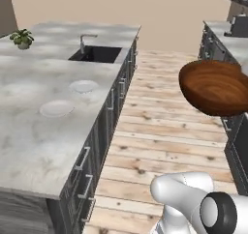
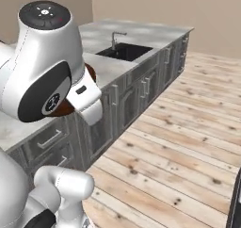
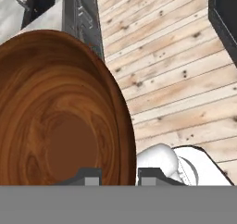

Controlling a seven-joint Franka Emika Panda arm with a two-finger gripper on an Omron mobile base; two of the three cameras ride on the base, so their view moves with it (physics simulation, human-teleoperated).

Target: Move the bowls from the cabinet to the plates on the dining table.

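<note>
Carrying the reddish-brown wooden bowl (image 1: 215,87) high over the plank floor (image 1: 164,131), the gripper (image 3: 119,176) is clamping its rim, one finger inside and one outside. The bowl is hanging tilted, well clear of the dining table (image 1: 29,141), where the two plates (image 1: 56,108) are lying near each other beside the sink (image 1: 96,53) (both bare as far as can be seen). To do this carry well, I judge the arm should be bringing the bowl across slowly, levelling it as it goes, then lowering it centred over one plate before letting go.
</note>
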